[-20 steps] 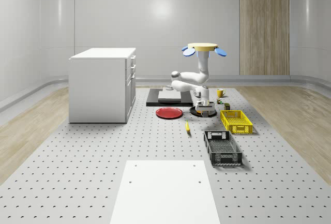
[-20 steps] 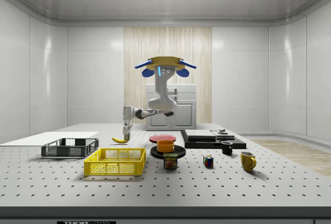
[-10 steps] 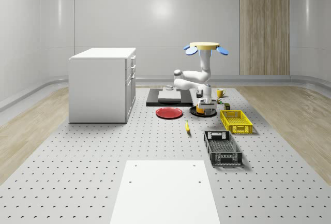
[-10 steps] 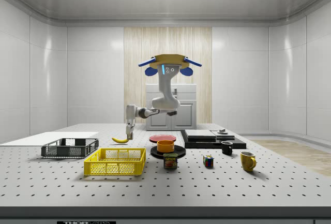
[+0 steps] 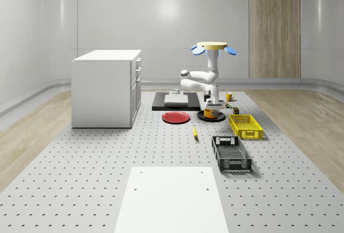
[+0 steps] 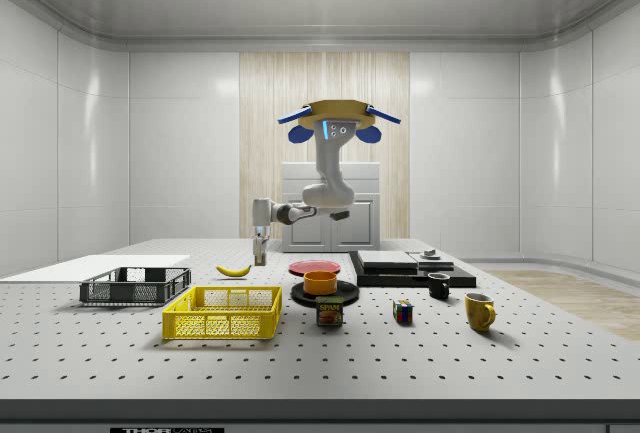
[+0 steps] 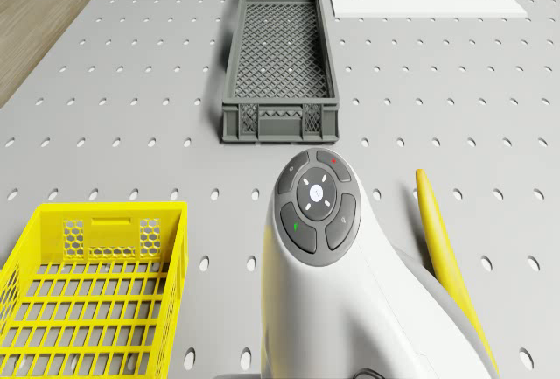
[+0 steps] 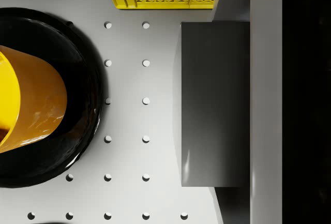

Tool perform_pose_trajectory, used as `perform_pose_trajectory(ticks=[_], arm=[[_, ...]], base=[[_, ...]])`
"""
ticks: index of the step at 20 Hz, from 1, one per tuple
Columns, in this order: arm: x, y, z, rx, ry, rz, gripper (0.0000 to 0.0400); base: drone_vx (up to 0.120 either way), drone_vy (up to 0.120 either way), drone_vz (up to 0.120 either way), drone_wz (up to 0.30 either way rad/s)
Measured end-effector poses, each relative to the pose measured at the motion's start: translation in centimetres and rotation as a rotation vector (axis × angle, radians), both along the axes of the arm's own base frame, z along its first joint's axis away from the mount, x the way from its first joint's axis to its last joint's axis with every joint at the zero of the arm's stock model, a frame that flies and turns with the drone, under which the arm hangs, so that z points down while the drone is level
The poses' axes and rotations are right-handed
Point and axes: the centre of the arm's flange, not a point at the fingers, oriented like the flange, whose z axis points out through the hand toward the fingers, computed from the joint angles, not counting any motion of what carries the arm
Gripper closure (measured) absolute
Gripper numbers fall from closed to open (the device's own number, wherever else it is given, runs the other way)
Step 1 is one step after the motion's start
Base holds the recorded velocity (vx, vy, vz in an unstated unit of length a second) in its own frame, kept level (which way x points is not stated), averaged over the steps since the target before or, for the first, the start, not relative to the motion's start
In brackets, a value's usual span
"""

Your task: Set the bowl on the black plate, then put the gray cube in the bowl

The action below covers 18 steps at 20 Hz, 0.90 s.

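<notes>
Orange bowl point(image 6: 320, 281): seated on black plate point(image 6: 325, 295), surface point(image 6: 420, 353). Gray cube: not located. Drone point(image 6: 340, 118): hovering above plate. Hand point(image 6: 260, 253): raised beside bowl, finger state undeterminable. Risk: descending arm could clip bowl, shifting it off plate.

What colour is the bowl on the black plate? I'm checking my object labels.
Orange; the bowl shows best in the side view, sitting on the black plate.

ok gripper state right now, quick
Gripper: cannot tell whether open or shut. It hangs low beside the plate with the bowl on it; the drone hovers above.
</notes>
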Motion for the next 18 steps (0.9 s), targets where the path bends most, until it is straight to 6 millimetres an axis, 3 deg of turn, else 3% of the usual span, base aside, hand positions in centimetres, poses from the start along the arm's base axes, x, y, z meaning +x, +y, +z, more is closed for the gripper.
perform_pose_trajectory(ticks=[18], arm=[[0.0, 0.0, 0.0, 0.0, 0.0, 0.0, 0.015]], base=[[-0.12, 0.0, 0.002, 0.0]])
